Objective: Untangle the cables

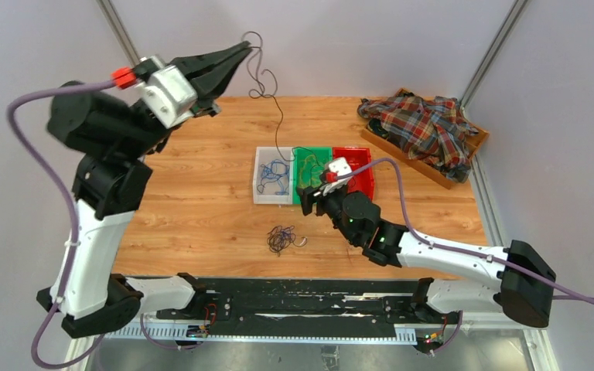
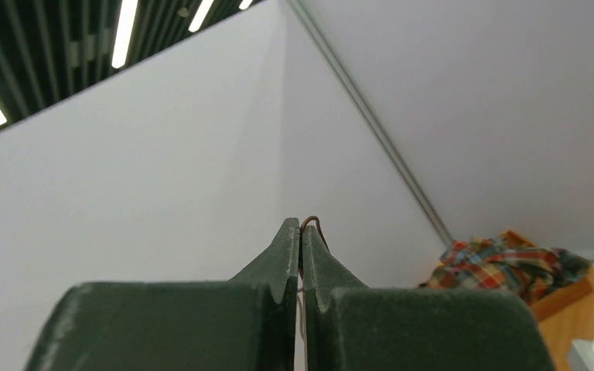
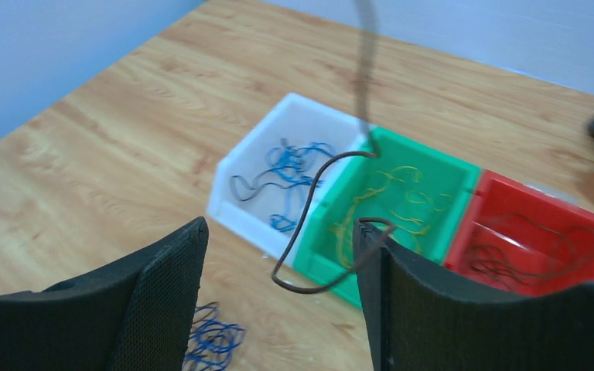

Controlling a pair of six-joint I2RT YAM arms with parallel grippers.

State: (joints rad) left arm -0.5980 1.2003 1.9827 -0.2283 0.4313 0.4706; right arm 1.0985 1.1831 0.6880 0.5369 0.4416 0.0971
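Left gripper [image 1: 245,48] clenched on dark wire [image 3: 366,77], held high. Right gripper [image 3: 282,232] wide, holding nothing. Move wire right over red bin [image 1: 365,166], lower slowly, let go.

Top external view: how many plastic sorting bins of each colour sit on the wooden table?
White plastic bin: 1
Green plastic bin: 1
Red plastic bin: 1
Total: 3

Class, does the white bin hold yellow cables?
No, the white bin holds blue cables; yellow ones lie in the green bin.
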